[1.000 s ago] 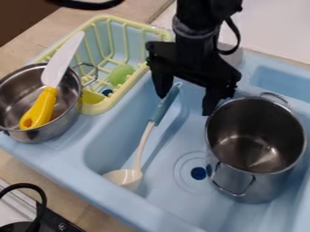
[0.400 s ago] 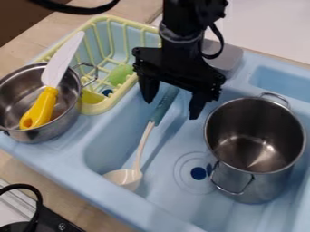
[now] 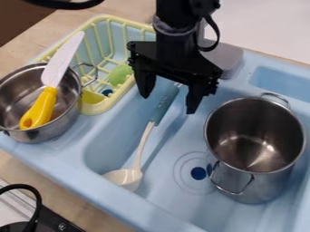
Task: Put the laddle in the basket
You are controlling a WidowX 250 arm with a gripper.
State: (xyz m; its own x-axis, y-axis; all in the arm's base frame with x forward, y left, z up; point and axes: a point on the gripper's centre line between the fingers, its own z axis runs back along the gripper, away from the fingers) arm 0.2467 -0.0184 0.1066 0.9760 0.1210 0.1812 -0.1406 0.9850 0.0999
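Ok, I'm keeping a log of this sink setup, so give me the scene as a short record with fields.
ladle: in the sink, handle toward the gripper
gripper: jaws open, above the ladle's handle end
basket: pale yellow, beside the basin, green item inside
pan: left of the basket, knife across it
pot: right of the ladle
status: ladle not in basket

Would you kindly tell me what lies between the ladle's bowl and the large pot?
The blue drain lies between the ladle's bowl and the pot in the camera view.
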